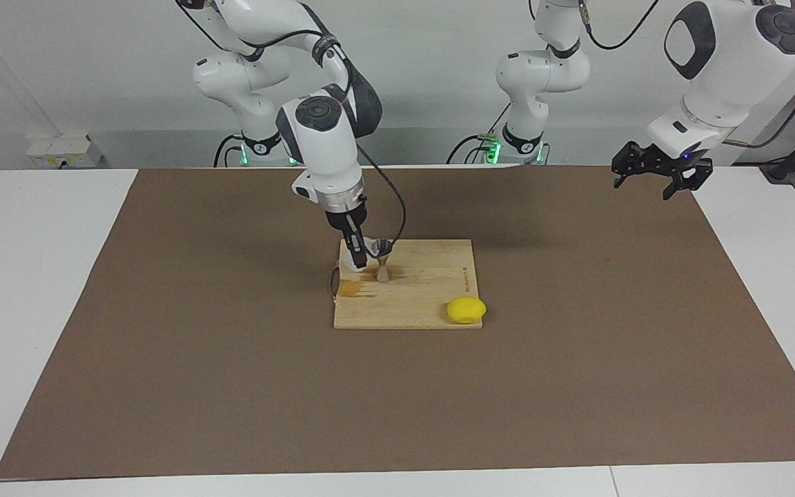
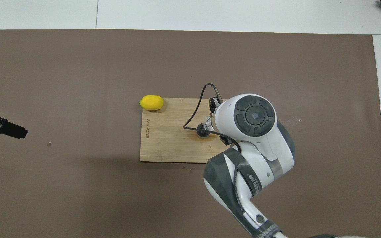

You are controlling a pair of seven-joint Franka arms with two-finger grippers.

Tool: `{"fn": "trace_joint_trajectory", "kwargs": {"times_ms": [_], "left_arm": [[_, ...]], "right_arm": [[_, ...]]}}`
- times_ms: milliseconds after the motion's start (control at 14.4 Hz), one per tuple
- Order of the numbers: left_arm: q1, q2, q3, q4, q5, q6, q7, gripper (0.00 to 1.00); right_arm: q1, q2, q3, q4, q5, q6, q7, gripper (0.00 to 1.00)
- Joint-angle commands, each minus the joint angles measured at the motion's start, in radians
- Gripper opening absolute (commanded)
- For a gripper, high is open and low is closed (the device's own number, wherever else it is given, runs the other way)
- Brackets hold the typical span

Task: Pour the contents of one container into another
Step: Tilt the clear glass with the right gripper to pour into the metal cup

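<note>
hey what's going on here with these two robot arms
The right gripper holds a small clear glass tumbler tipped against the top of the metal jigger, which stands on the wooden board. A brown wet patch marks the board beside the jigger. A lemon sits at the board's corner. The left gripper waits open in the air.

Robotics lab: Franka arms point(image 1: 321, 131) at white table point(image 1: 32, 276).

Lemon point(image 2: 151, 102) on cutting board point(image 2: 167, 145)
</note>
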Motion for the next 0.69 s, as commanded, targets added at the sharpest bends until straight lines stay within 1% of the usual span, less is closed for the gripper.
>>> {"fn": "trace_joint_trajectory", "kwargs": {"times_ms": [0,69,139,277,486,555,624], "left_arm": [[0.054,-0.030,0.007,-0.014,-0.007,-0.012,0.005,1.00],[0.054,-0.051,0.007,-0.057,-0.006,-0.001,-0.023,1.00],[0.051,-0.054,0.006,-0.063,-0.001,0.005,-0.103,1.00],[0.054,-0.051,0.006,-0.056,-0.003,0.014,-0.153,1.00],[0.045,-0.042,0.001,-0.054,-0.003,0.089,-0.238,1.00],[0.050,-0.036,0.001,-0.047,-0.010,0.094,-0.240,1.00],[0.044,-0.013,0.001,-0.015,-0.012,0.083,-0.242,1.00]], "right_arm": [[0.014,-0.024,0.003,-0.005,-0.089,-0.013,0.034,0.04],[0.018,-0.024,0.003,-0.007,-0.111,-0.017,0.034,0.04],[0.026,-0.026,0.003,-0.007,-0.126,-0.021,0.034,0.04],[0.027,-0.030,0.003,-0.007,-0.155,-0.022,0.040,0.04],[0.044,-0.032,0.003,-0.010,-0.212,-0.021,0.084,0.01],[0.046,-0.032,0.003,-0.010,-0.223,-0.021,0.089,0.01],[0.046,-0.034,0.003,-0.010,-0.232,-0.021,0.091,0.01]]}}
